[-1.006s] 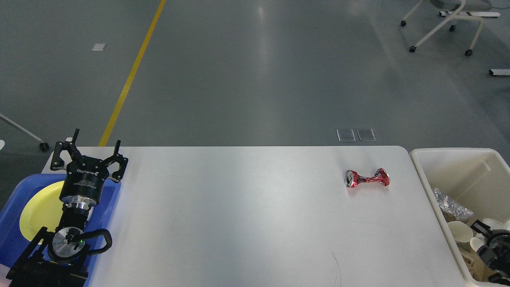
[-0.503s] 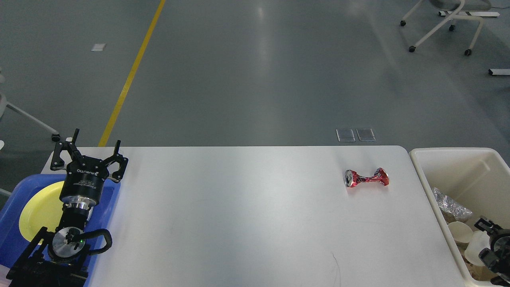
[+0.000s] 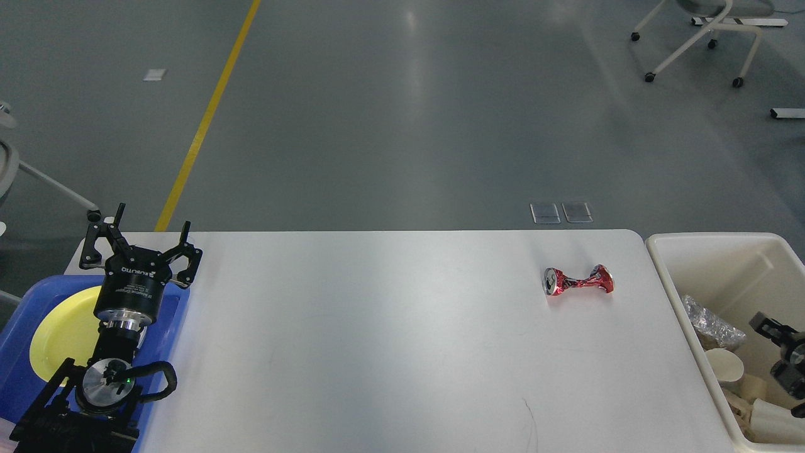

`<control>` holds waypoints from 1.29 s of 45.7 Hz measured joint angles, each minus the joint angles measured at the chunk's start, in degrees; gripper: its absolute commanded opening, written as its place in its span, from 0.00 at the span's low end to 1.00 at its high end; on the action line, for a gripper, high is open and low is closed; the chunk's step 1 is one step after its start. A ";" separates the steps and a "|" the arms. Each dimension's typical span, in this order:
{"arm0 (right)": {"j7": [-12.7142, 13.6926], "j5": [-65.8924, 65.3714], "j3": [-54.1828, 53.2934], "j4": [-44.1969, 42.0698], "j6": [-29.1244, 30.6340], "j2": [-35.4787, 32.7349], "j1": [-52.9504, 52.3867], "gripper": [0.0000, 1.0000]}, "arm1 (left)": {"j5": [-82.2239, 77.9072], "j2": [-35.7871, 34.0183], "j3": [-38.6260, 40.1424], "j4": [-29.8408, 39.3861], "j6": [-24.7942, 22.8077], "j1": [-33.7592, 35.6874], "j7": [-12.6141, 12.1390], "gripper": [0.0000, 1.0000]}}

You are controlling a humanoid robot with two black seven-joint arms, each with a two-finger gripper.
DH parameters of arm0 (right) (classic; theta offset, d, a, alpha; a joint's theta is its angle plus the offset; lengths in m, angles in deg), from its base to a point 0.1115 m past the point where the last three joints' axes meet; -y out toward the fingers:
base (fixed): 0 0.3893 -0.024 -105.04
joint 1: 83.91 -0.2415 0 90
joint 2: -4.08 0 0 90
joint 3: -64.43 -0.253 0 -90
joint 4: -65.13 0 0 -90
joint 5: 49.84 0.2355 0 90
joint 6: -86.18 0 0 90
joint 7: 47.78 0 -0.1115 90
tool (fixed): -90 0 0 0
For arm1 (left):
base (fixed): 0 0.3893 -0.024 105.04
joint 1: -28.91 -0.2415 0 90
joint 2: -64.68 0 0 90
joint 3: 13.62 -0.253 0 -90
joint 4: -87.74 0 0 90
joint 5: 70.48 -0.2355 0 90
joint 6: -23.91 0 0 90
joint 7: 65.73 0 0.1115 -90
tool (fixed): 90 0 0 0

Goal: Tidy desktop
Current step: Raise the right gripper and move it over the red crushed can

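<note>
The white desk [image 3: 377, 340] is seen spread across the lower part of the head view, its rounded far corners lying against a grey floor [image 3: 402, 107] marked with a yellow line [image 3: 207, 113]. One crushed red can [image 3: 577, 280] is found lying on its side on the desk, toward the far right corner and well apart from both arms. Beyond the desk's right edge a cream-white bin [image 3: 717, 258] is placed, in which crumpled foil [image 3: 710, 322] and several white paper cups [image 3: 723, 368] are held. At the left end a blue tray [image 3: 19, 314] is set, with a yellow plate [image 3: 60, 330] lying in it. The left claw [image 3: 139, 246] is held above the tray's far right corner, pointing away from the robot, with its two black fingers spread wide and nothing between them. The right claw [image 3: 783, 352] is seen only in part at the right edge of the view, above the contents of the bin; its fingers are dark and cut off by the edge, so it cannot be told whether they are spread or closed, or whether anything is gripped. White wheeled chair legs [image 3: 698, 44] are visible on the floor at the far right.
</note>
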 measured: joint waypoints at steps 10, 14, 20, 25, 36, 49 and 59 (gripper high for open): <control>0.53 -14.94 3.45 16.54 13.84 -7.11 -18.38 1.00 | 0.00 0.00 0.00 0.00 0.00 0.00 0.00 0.96; 0.84 -20.11 5.26 22.16 21.07 -8.85 -26.93 1.00 | 0.00 0.00 -0.01 0.00 0.00 0.00 0.00 0.96; 1.02 -23.12 11.51 29.94 31.21 -9.14 -41.47 1.00 | 0.01 0.00 -0.05 0.00 0.00 0.00 0.00 0.96; 1.05 -22.89 18.07 37.45 37.70 -7.33 -55.05 1.00 | 0.00 0.00 -0.06 0.00 0.00 0.00 0.00 0.96; 1.01 -11.93 29.02 51.81 47.21 1.59 -78.53 1.00 | 0.00 0.00 -0.06 0.00 -0.03 0.01 0.00 0.96; 1.02 0.68 34.06 72.15 54.99 6.36 -100.66 1.00 | 0.00 0.00 -0.05 0.00 -0.07 0.01 0.00 0.96; 1.04 0.92 34.50 79.82 56.44 5.53 -104.72 1.00 | 0.00 0.00 -0.02 0.00 -0.07 0.01 0.00 0.96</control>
